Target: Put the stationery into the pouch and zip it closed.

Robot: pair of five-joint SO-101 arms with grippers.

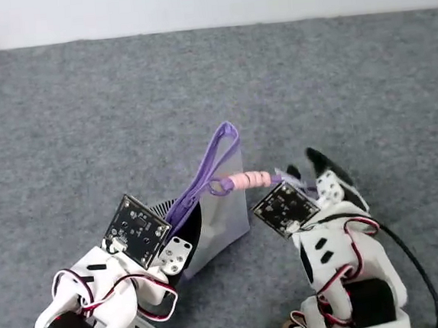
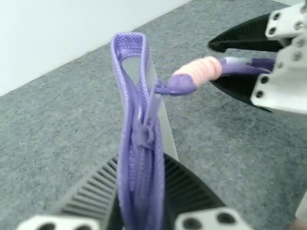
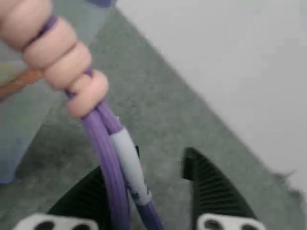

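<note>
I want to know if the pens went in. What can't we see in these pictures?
- Inside the pouch: high view, behind its zipper; in right wrist view, an orange blur through the wall.
- Pouch bottom: left wrist view, hidden by the jaws of the left gripper.
- Cord end: right wrist view, cut off by the bottom edge.

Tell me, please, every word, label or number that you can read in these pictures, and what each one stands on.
No text can be read in any view.
Circuit board on one arm's wrist and second board on the other: tiny marks, too small to read.
Pouch: an orange mark on its side, too blurred to read.
White tag on the pull cord: no legible print.
</note>
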